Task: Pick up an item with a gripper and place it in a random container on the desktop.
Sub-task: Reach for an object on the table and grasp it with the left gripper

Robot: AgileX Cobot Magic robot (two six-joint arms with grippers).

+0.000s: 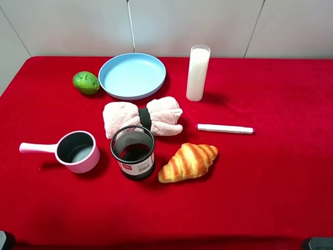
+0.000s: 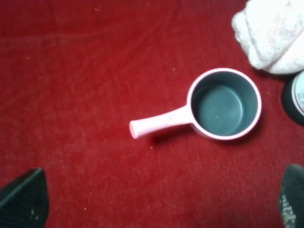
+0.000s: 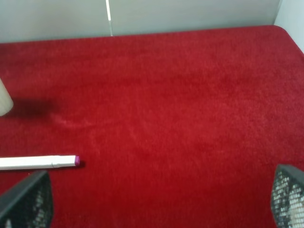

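Observation:
The green lime-like fruit (image 1: pixel 86 83) lies on the red cloth desktop (image 1: pixel 270 172) at the back left, just left of the light blue plate (image 1: pixel 132 75), which has nothing on it. Neither shows in the wrist views. My left gripper (image 2: pixel 161 190) is open and empty, with its dark fingers (image 2: pixel 23 199) wide apart above the cloth near the pink pot. My right gripper (image 3: pixel 161 190) is open and empty over bare cloth on the right side, with its fingers (image 3: pixel 28 199) near the marker's tip. In the high view only dark bits of the arms show at the bottom corners.
A pink handled pot (image 1: pixel 78 151) (image 2: pixel 223 104), a black mesh cup (image 1: pixel 133 152), a croissant (image 1: pixel 188 161), a rolled pinkish towel (image 1: pixel 141 119) (image 2: pixel 270 33), a tall white bottle (image 1: pixel 197 73) and a white marker (image 1: pixel 225 128) (image 3: pixel 38 162) lie mid-table.

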